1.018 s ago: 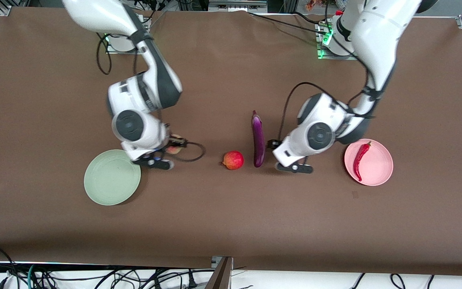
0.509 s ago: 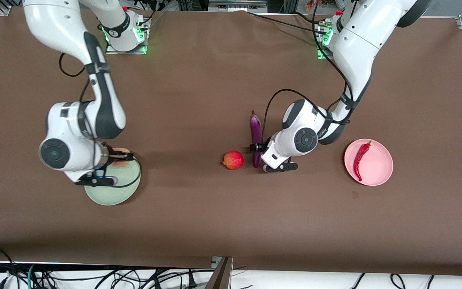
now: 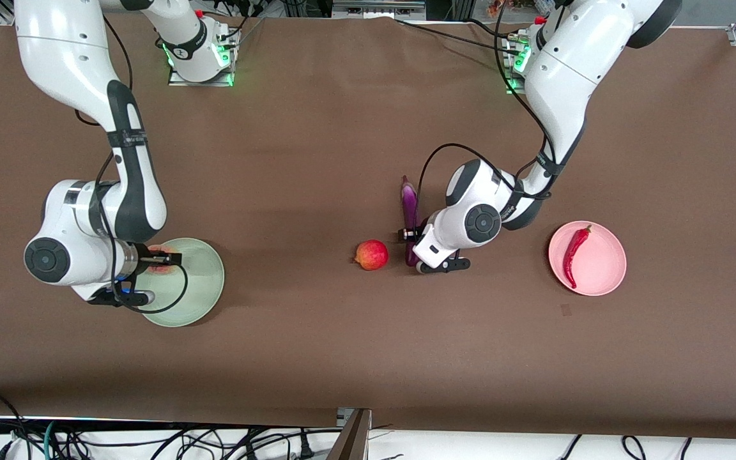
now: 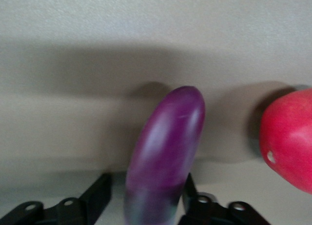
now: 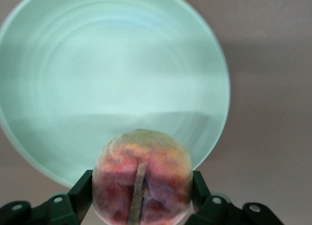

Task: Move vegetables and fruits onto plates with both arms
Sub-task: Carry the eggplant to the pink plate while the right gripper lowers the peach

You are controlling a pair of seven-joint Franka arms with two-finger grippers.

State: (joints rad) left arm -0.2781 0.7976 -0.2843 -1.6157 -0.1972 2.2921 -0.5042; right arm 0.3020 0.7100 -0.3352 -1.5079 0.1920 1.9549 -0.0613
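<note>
With the right gripper [image 5: 141, 205] pinching the peach [image 5: 142, 173] over the rim of the green plate [image 5: 112, 78], early release risks roll-off, while the left gripper [image 4: 146, 205], its spread jaws straddling the tabletop eggplant [image 4: 168, 149], risks slippage near the red fruit [image 4: 287, 139].

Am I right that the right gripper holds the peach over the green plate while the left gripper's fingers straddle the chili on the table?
Not quite. The left gripper has its fingers either side of the eggplant, as the left wrist view shows; the chili lies on the pink plate. The rest stands: the right gripper holds the peach over the green plate.
</note>
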